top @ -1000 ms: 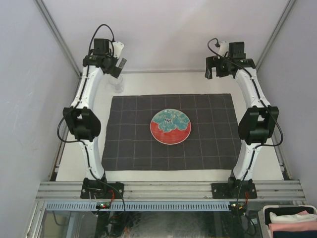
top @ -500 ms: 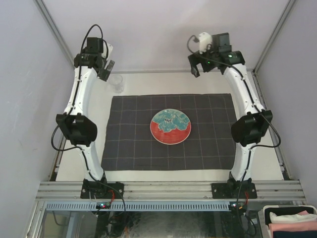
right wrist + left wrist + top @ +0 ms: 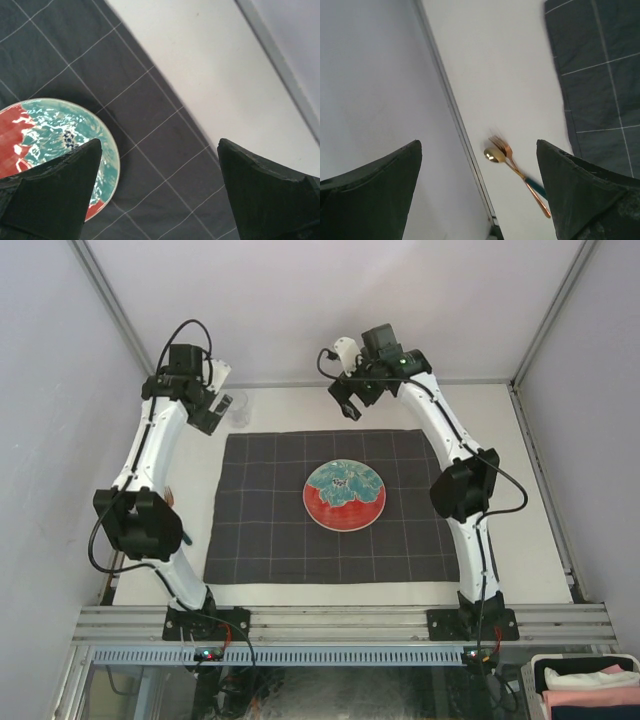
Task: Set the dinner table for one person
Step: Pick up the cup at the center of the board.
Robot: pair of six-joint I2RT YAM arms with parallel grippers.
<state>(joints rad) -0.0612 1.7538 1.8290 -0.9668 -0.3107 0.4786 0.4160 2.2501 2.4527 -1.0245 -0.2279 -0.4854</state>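
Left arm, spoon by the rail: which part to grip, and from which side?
Grip the spoon by its handle, straight down from above, with the left gripper open, jaws across the shaft. It lies flat on the dinner table, bowl close to the rail and beside the fork. The handle end sits farther from the rail, likely roomier.

A lab test cell: plain white walls (image 3: 320, 310), aluminium frame rails (image 3: 340, 625).

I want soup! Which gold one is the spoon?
The spoon is the one with the round shiny bowl, lying nearer the grey rail. The fork beside it ends in blurred prongs, nearer the dark cloth.
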